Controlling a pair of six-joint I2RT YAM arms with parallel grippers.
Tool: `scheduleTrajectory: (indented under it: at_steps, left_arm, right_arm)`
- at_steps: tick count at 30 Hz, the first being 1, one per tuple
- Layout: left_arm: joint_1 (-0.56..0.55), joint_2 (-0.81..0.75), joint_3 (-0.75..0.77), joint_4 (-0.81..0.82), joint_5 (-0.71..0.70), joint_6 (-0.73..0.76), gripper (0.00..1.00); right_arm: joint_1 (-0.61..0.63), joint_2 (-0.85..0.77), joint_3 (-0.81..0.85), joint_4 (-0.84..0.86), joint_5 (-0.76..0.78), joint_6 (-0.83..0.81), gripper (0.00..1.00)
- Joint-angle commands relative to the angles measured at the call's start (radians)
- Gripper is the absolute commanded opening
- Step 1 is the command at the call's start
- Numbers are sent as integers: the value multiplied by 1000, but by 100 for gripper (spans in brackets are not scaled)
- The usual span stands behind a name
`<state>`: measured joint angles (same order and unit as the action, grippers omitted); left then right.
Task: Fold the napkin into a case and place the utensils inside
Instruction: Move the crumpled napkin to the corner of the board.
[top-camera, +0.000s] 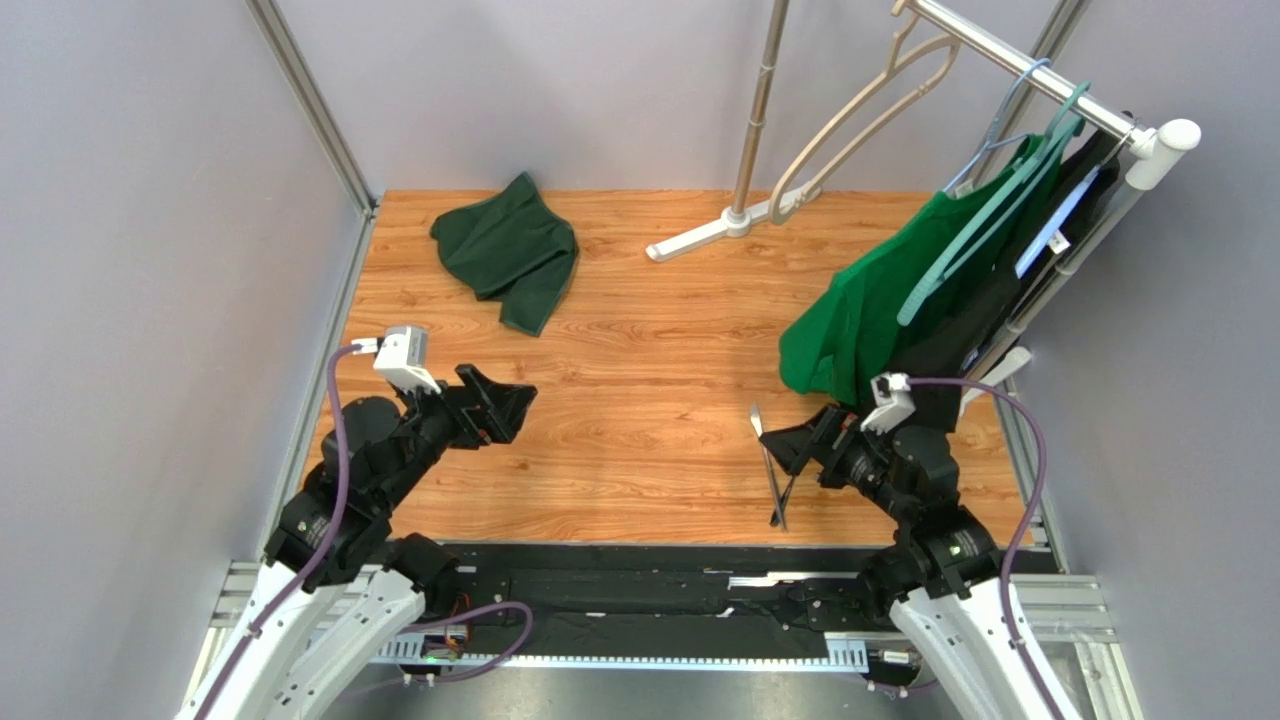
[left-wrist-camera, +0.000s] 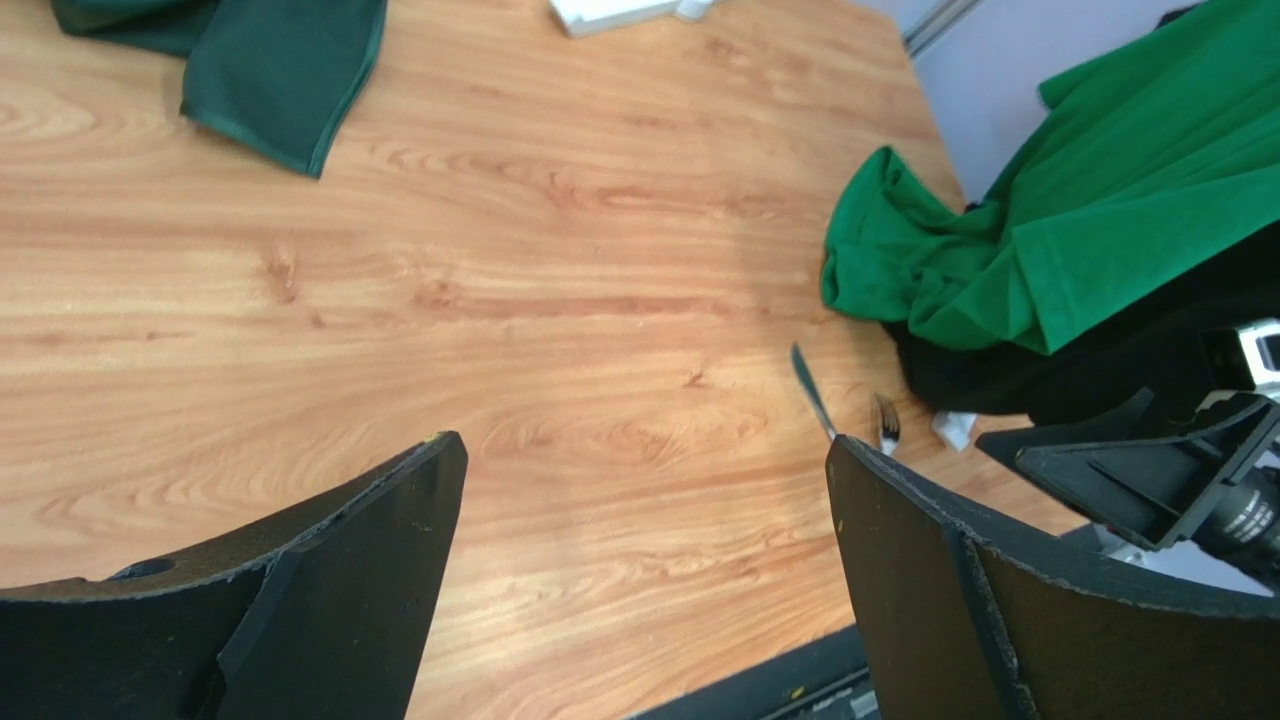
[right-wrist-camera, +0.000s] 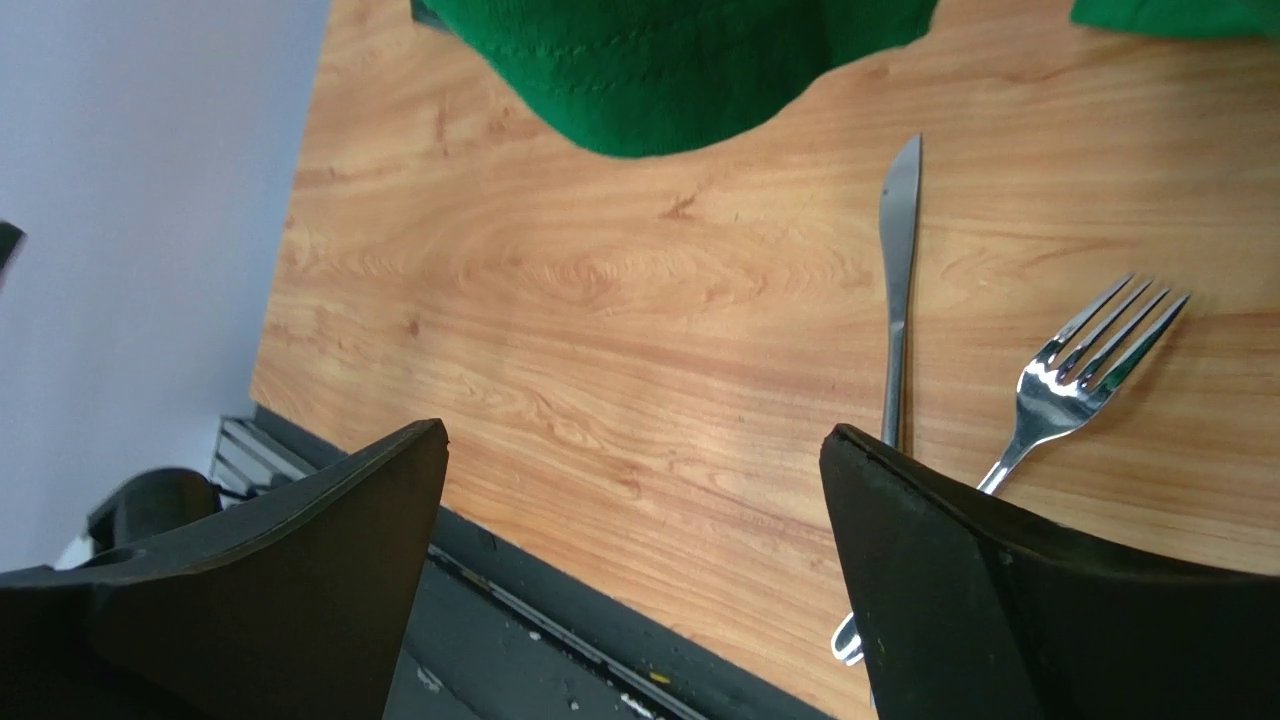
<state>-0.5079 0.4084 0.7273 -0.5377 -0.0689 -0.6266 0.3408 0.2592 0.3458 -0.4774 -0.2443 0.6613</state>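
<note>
The dark green napkin (top-camera: 508, 251) lies crumpled at the back left of the wooden table; the left wrist view catches it at the top left (left-wrist-camera: 278, 68). No case is in view. The utensils, a silver knife (right-wrist-camera: 899, 255) and a fork (right-wrist-camera: 1085, 368), lie crossed at their handles near the front right, just beside my right gripper (top-camera: 784, 447). They also appear small in the left wrist view as the knife (left-wrist-camera: 812, 393) and fork (left-wrist-camera: 887, 425). My right gripper (right-wrist-camera: 633, 431) is open and empty, the knife handle passing behind its right finger. My left gripper (top-camera: 519, 408) hovers open over bare wood (left-wrist-camera: 639, 443), well short of the napkin.
A bright green garment (top-camera: 872, 315) on a teal hanger droops from a tilted rack onto the table's right side, just beyond the utensils. The rack's white foot (top-camera: 721, 228) rests at the back centre. Grey walls enclose the table; a black rail (top-camera: 646, 578) runs along the near edge.
</note>
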Motion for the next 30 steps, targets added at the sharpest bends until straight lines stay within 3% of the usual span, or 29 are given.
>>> scheduleTrajectory:
  at_steps: [1, 3, 4, 6, 8, 12, 18, 21, 22, 24, 25, 26, 28, 30]
  left_arm:
    - [5, 134, 122, -109, -12, 7, 99]
    - [5, 188, 152, -139, -32, 19, 98]
    - [5, 235, 174, -166, -37, 28, 98]
    - [5, 280, 195, -189, -71, 31, 98]
    - [8, 335, 219, -212, -83, 42, 98]
    - [8, 375, 228, -217, -45, 44, 96]
    - [9, 366, 166, -136, -67, 33, 96]
    - [66, 545, 208, -116, -94, 30, 95]
    - [80, 695, 287, -125, -109, 27, 95]
    - [120, 847, 372, -143, -95, 72, 95]
    - [153, 1003, 532, -204, -79, 88, 95]
    - [151, 1065, 610, -252, -150, 112, 96]
    - [176, 1217, 711, -193, -222, 221, 99]
    - [209, 1353, 849, -287, -170, 286, 99]
  right_arm:
    - [201, 147, 90, 57, 46, -39, 100]
    - [344, 222, 125, 117, 185, -37, 100]
    - [507, 324, 146, 141, 259, -32, 100]
    - [646, 438, 251, 138, 478, -37, 100]
    - [733, 602, 317, 152, 507, -40, 100]
    - [757, 781, 387, 259, 465, -46, 100]
    - [748, 980, 505, 237, 525, -98, 100]
    - [712, 1049, 567, 229, 492, -126, 100]
    - [680, 1060, 590, 227, 470, -130, 100]
    - [647, 1077, 602, 226, 416, -140, 100]
    - [618, 1084, 607, 223, 401, -146, 100]
    - [603, 1086, 611, 220, 384, -153, 100]
    - [561, 1074, 610, 221, 326, -164, 100]
    - [534, 1059, 598, 224, 292, -164, 100]
